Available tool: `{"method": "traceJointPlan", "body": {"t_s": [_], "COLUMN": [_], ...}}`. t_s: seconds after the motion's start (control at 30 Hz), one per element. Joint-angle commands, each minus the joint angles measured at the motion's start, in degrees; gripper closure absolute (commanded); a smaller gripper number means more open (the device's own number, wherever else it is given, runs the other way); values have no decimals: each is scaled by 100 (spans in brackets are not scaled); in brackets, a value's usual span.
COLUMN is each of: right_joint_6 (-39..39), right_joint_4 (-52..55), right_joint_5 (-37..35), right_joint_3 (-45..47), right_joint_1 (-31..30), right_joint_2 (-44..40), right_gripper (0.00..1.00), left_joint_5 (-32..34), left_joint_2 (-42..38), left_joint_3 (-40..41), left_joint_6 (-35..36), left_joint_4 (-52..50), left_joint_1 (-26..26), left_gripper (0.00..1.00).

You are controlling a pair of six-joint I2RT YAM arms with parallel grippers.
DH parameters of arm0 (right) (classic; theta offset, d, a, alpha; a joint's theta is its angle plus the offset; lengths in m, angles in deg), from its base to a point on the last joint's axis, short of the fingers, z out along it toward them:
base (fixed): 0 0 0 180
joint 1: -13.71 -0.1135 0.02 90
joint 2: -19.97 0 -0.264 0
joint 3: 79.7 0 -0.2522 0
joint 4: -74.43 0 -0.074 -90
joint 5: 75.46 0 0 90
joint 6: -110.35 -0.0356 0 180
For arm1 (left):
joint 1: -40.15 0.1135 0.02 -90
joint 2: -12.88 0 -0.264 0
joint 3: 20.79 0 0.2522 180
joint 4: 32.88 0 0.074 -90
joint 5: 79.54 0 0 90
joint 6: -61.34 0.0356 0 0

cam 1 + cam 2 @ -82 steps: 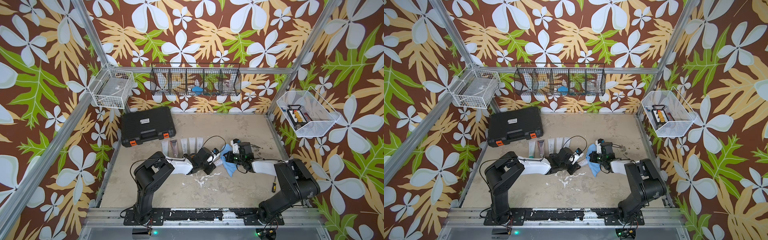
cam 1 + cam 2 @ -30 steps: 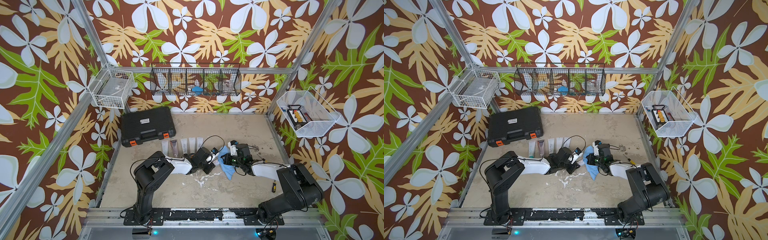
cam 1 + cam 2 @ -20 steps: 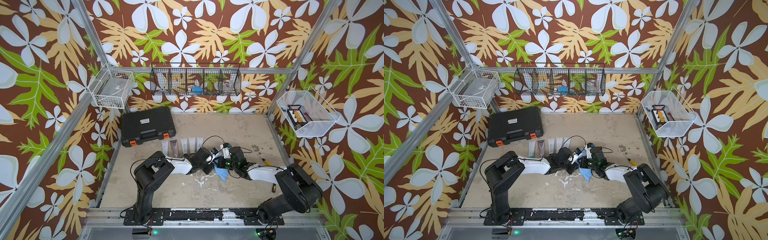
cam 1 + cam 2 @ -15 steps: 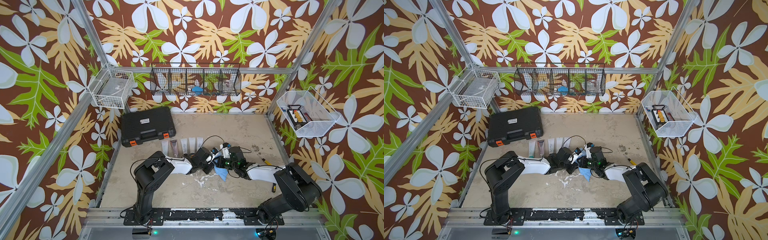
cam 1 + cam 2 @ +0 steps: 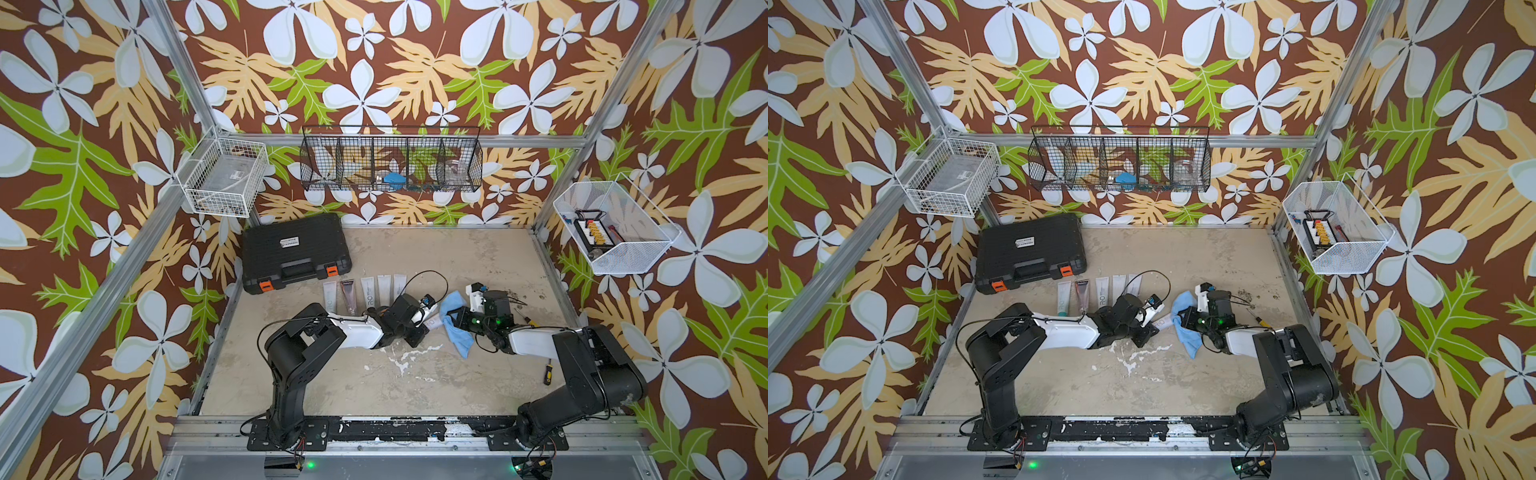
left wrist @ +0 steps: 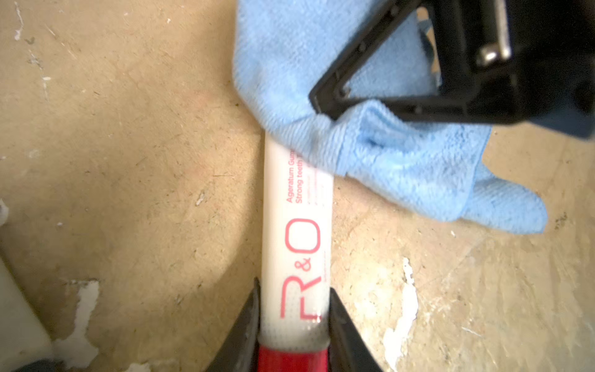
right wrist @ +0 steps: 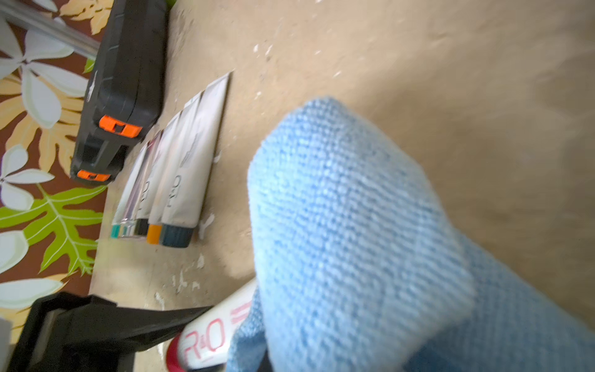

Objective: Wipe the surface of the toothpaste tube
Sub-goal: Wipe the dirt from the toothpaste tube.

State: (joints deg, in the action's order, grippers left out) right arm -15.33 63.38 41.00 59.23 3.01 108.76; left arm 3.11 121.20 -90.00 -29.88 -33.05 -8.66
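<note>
Your left fingers (image 6: 248, 328) stand narrow and clamp the toothpaste tube (image 6: 296, 238), one on each side of its body, right beside the red cap (image 6: 291, 357). The tube is white with red R&O lettering. In both top views it sits low near the middle of the counter (image 5: 415, 386), between your two arms, with its cap end toward the left arm and its other end toward the right one. You cannot tell from these views whether it rests on the counter or hangs just clear of it. Your right fingers (image 6: 325, 100) are pressed together on a fold of the blue cloth (image 6: 402, 167). The cloth lies over the end of the tube away from the cap, touching its upper face and hiding that end. The lettered stretch between the left fingers and the cloth is uncovered. The loose part of the cloth trails down onto the counter toward the front edge, beside the right wrist. Behind your left arm a row of other tubes (image 5: 361, 291) lies flat and side by side, caps toward the front, just in front of a closed black case (image 5: 295, 249) with orange latches. A small screwdriver (image 5: 548, 372) with a yellow and black handle lies on the counter close to your right arm.
</note>
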Motion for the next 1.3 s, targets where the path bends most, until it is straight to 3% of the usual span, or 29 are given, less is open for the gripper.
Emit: {"method": "traceJointPlan", "body": {"t_s": [0.0, 0.37, 0.63, 0.9, 1.03, 1.27], "right_joint_6": [248, 399, 302, -353, -726, -582], "right_joint_4": [415, 495, 503, -113, -580, -331], "right_joint_5": [-173, -77, -248, -113, 73, -226], "right_joint_3": [-9, -213, -321, -279, -136, -244], "right_joint_1": [112, 24, -815, -1905, -2083, -2157], "right_joint_2": [-110, -175, -68, 277, 467, 499], "right_gripper": [100, 100, 100, 100, 100, 100], "left_joint_5": [59, -12, -121, -187, -195, -179], "left_joint_2": [-56, -49, -3, -3, -30, -109], "left_joint_3": [16, -19, -36, -4, 33, 132], "left_joint_6": [50, 52, 60, -15, -20, 22], "left_joint_4": [168, 188, 231, 337, 357, 378], "left_joint_1": [0, 12, 4, 12, 5, 5], "left_gripper": [83, 83, 83, 83, 83, 83]}}
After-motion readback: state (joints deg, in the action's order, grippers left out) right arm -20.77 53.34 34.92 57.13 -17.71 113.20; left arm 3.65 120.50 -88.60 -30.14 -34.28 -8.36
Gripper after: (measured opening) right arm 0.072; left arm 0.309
